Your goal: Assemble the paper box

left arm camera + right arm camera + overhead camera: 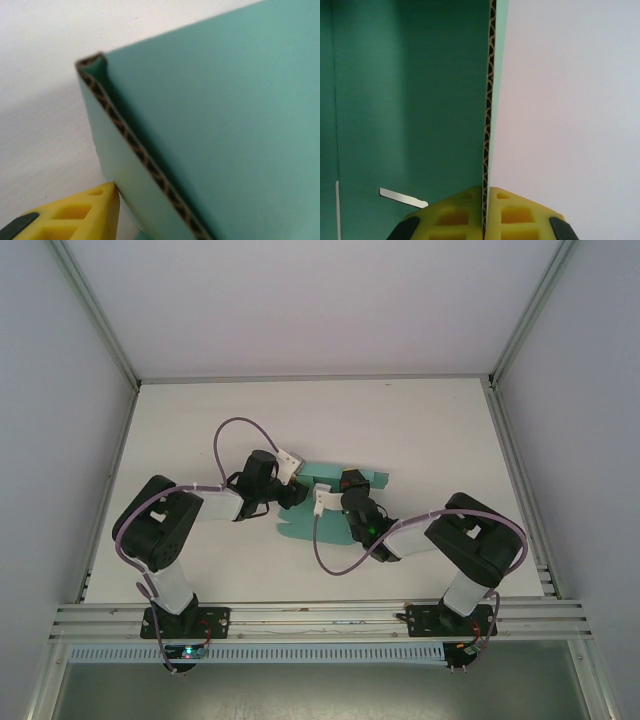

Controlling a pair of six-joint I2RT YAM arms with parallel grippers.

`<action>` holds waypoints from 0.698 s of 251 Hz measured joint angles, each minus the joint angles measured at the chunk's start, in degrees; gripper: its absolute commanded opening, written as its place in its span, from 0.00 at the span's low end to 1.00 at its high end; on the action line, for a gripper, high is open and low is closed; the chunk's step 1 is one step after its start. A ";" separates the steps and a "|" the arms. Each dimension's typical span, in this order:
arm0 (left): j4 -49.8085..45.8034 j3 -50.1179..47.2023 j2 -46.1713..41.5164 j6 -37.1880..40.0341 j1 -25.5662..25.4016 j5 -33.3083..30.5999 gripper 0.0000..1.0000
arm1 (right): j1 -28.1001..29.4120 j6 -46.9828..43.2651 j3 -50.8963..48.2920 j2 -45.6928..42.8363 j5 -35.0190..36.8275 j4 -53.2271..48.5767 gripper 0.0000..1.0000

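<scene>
Both arms at box (297, 523) on surface (450, 440). Right fingers (515, 215) clamped on upright wall edge between them; left fingers (80, 215) beside flap, apart. Step: raising walls. Next: left must grip flap, fold inward

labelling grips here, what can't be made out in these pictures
- top view: middle of the paper box, hidden under both arms; folds unclear.
- left wrist view: one finger of the left gripper, the other hidden behind the cardboard; grip unclear.
- right wrist view: the box's outline, cut off by the frame.
</scene>
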 measured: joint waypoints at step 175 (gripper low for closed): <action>6.49 0.83 3.10 -3.50 -4.13 -18.84 0.13 | -1.84 13.99 10.23 -1.01 -0.59 -21.84 0.00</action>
